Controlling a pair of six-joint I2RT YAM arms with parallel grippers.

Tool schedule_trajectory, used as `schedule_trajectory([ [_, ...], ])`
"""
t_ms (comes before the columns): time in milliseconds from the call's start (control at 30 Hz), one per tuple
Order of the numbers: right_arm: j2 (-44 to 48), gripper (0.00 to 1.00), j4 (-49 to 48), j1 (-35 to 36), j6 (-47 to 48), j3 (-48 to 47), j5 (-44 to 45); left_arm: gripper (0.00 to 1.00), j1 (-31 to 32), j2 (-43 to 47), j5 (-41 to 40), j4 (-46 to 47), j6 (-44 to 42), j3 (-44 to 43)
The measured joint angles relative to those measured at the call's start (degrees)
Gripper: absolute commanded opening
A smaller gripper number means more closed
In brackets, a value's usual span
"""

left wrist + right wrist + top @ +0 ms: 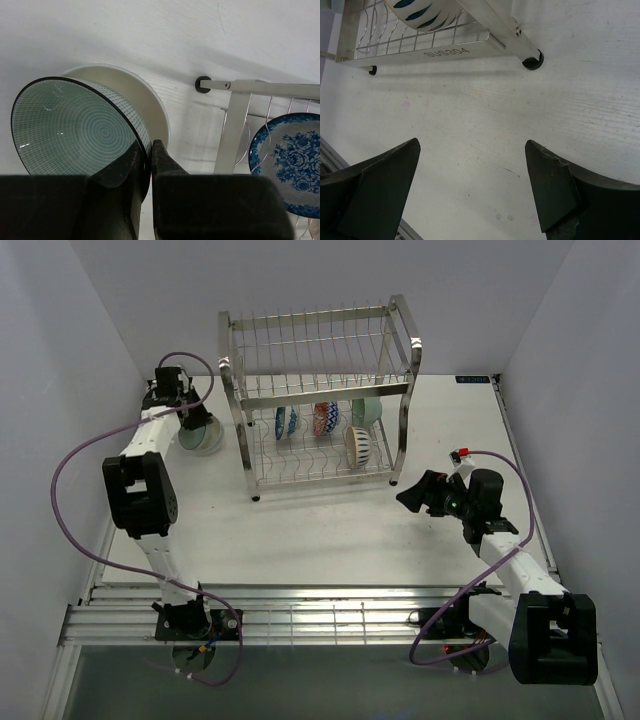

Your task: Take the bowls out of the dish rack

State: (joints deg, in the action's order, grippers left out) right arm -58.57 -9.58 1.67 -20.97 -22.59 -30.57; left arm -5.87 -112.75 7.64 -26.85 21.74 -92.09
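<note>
The dish rack point(320, 350) stands at the back middle. Its lower tier holds a blue-and-white bowl point(287, 421), a red-blue patterned bowl point(326, 418), a mint green bowl point(366, 410) and a striped bowl point(359, 445). My left gripper point(193, 420) is left of the rack, shut on the rim of a green ringed bowl point(75, 130). That bowl is held tilted above a white bowl point(150, 102) on the table. In the left wrist view the gripper point(149, 150) pinches the rim. My right gripper point(415, 497) is open and empty, low over the table point(472, 150), right of the rack's front.
The rack's left back foot point(202, 84) and the blue-and-white bowl point(290, 160) are just right of the left gripper. The rack's right front foot point(532, 61) and the striped bowl point(422, 12) lie ahead of the right gripper. White walls enclose the table.
</note>
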Motion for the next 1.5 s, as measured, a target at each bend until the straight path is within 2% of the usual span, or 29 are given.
schedule_trajectory([
  [233,0.0,0.91,0.0,0.0,0.0,0.0,0.2,0.0,2.9,-0.8,-2.2,-2.3,-3.0,-3.3],
  [533,0.0,0.91,0.0,0.0,0.1,0.0,0.5,0.0,8.3,-6.1,-7.4,-4.9,-6.9,-8.2],
  [900,0.0,0.91,0.0,0.0,0.2,0.0,0.5,0.0,9.0,-8.3,-12.1,-6.8,-9.3,-8.1],
  [967,0.0,0.91,0.0,0.0,0.1,0.0,0.5,0.09,9.2,-8.3,-13.1,-6.8,-9.7,-8.1],
  [1000,0.0,0.91,0.0,0.0,0.1,0.0,0.4,0.16,9.4,-8.3,-13.6,-6.8,-10.0,-8.1],
  [1033,0.0,0.91,0.0,0.0,0.2,0.0,0.5,0.28,9.5,-8.3,-14.1,-6.8,-10.3,-8.1],
  [1133,0.0,0.91,0.0,0.0,0.1,0.0,0.4,0.39,10.0,-8.3,-16.0,-6.8,-11.2,-8.1],
  [1500,0.0,0.91,0.0,0.0,0.1,0.0,0.5,0.46,10.2,-8.3,-18.3,-7.2,-11.9,-7.9],
])
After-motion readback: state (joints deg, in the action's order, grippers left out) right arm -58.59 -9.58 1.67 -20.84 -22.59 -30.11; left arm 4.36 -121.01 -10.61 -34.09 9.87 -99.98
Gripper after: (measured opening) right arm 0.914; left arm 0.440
